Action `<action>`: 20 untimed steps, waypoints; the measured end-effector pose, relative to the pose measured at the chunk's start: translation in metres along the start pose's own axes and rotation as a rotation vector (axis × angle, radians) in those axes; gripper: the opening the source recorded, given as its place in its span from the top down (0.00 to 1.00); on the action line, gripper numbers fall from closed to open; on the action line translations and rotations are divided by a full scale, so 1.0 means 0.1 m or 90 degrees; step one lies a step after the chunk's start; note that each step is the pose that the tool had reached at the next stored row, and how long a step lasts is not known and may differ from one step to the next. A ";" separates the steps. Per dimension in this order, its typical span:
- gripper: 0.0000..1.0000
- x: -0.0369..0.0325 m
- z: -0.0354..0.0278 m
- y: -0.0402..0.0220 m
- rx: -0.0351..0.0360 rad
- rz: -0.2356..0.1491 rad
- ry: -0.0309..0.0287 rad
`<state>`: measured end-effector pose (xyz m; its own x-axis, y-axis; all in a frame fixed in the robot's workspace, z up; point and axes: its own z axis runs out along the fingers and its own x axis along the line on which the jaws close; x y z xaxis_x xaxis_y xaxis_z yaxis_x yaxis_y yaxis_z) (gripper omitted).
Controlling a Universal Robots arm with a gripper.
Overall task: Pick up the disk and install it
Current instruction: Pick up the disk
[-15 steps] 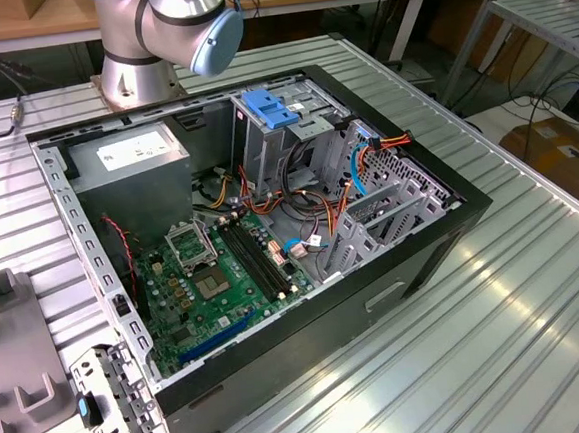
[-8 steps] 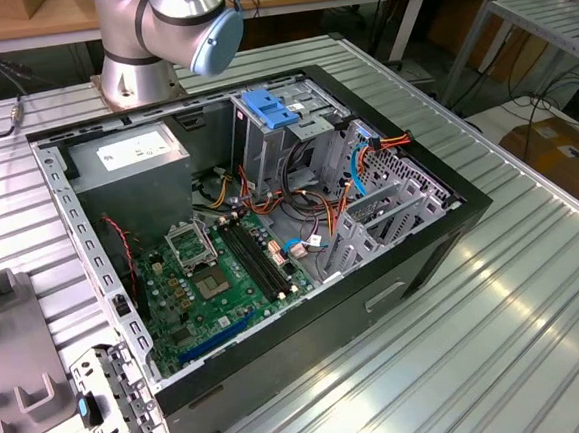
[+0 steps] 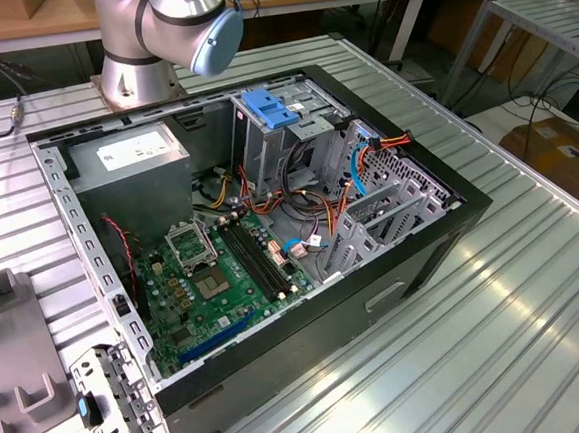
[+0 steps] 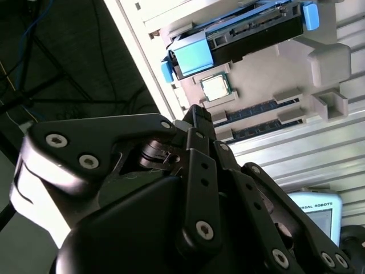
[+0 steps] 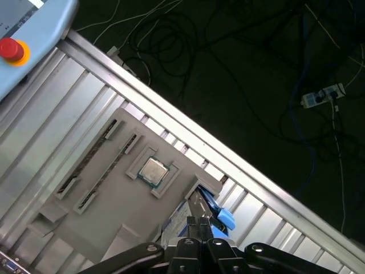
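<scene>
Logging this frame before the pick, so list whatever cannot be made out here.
- First wrist view: the disk is mostly hidden behind the gripper.
- Second wrist view: the disk's far side is cut by the top edge.
- Second wrist view: the teach pendant sits partly behind the gripper.
- Exterior view: the arm is cut off by the top edge above its base.
- Exterior view: the drive cage hides its slots behind its walls.

I make out only a brand mark on the pendant (image 4: 317,212); the power supply's (image 3: 115,170) white label (image 3: 134,146) is unreadable.
</scene>
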<state>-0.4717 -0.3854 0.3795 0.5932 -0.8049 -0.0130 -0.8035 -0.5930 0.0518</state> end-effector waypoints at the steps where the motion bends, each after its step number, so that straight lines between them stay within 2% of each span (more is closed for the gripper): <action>1: 0.89 0.000 0.000 0.000 0.0001 0.009 -0.0005; 4: 0.89 0.000 -0.001 0.000 0.0004 0.044 -0.0023; 5: 0.89 0.001 -0.001 0.000 0.0006 0.047 -0.0024; 15: 0.89 0.000 -0.010 0.000 0.0007 0.053 -0.0028; 20: 0.89 0.001 -0.011 0.000 0.0012 0.101 -0.0053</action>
<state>-0.4715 -0.3855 0.3806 0.4578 -0.8890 -0.0130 -0.8875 -0.4578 0.0520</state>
